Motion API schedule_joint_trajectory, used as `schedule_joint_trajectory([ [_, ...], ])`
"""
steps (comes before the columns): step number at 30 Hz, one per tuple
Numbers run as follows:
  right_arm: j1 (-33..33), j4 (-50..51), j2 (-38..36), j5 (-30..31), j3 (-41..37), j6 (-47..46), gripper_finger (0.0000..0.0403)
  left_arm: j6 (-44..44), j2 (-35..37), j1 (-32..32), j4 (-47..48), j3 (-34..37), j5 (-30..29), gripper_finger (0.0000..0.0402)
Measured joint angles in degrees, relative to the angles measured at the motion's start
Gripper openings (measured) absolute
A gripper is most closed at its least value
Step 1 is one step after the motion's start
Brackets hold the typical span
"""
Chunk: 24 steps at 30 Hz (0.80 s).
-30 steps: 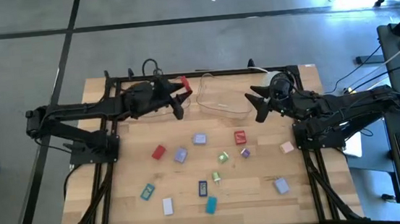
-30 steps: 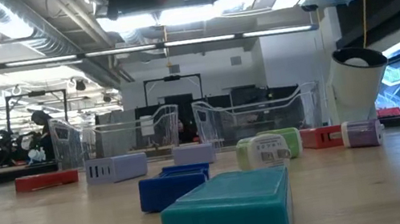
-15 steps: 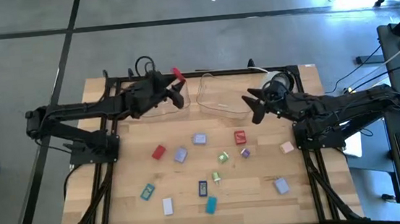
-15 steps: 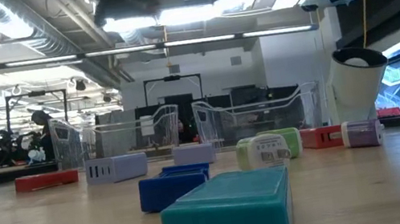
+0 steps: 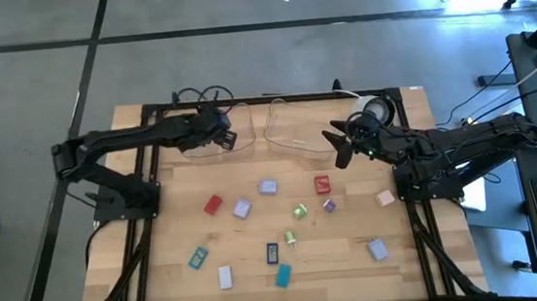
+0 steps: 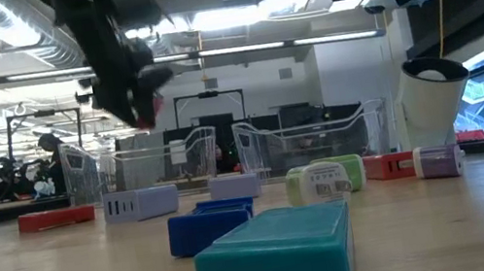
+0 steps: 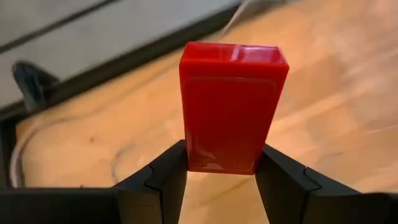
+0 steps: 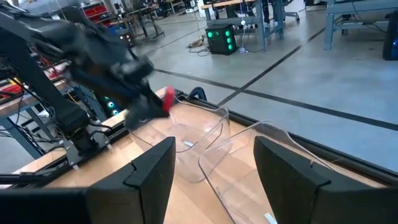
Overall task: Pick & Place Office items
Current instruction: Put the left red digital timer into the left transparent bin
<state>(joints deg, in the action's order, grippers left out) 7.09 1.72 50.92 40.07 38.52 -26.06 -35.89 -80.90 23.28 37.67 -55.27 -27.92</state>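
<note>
My left gripper (image 5: pixel 222 136) is shut on a red block (image 7: pixel 233 106) above the left clear tray (image 5: pixel 195 143) at the table's far side. The block also shows in the right wrist view (image 8: pixel 167 100). My right gripper (image 5: pixel 334 147) is open and empty, above the table beside the right clear tray (image 5: pixel 298 131). The other office items lie flat on the table's middle and near part, among them a red block (image 5: pixel 213 205), a lilac block (image 5: pixel 268 186), a green block (image 5: pixel 300 211) and a teal block (image 6: pixel 276 248). My left gripper pinches the red block between its two fingers by its two long narrow sides, near one end (image 7: pixel 194 158). The rest of the block sticks out past the fingertips. The fingers come slanting down from the table's left. The block is lifted clear, over the left tray.
A round white container with a black rim stands at the far right, behind my right gripper. A pink block (image 5: pixel 384 198) and a lilac block (image 5: pixel 378 249) lie toward the right edge. Black frame rails run along the table's left, right and far sides.
My left gripper, still shut on the red block, has gone toward the table's left edge and down over the left tray; it has dropped into the low view. My right gripper has drifted a little toward the table's left.
</note>
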Motion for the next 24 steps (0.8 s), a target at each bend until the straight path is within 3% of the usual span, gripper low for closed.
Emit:
schedule_joint_trajectory([
  [5,0.0,0.0,0.0,2.5,0.0,0.1,0.0221,-0.4,-7.4,3.0,-0.8,0.0,7.1,0.0164],
  [12,0.0,0.0,0.0,4.1,0.0,0.2,0.0221,-3.1,-14.1,6.1,-7.5,0.0,11.6,0.0164],
  [19,0.0,0.1,0.0,3.8,0.0,-0.5,0.0221,-1.0,-16.1,7.3,-11.3,0.0,17.6,0.0168],
  [24,0.0,0.0,0.0,3.9,0.0,0.1,0.0221,-0.9,-15.8,7.3,-10.9,0.0,18.1,0.0188],
])
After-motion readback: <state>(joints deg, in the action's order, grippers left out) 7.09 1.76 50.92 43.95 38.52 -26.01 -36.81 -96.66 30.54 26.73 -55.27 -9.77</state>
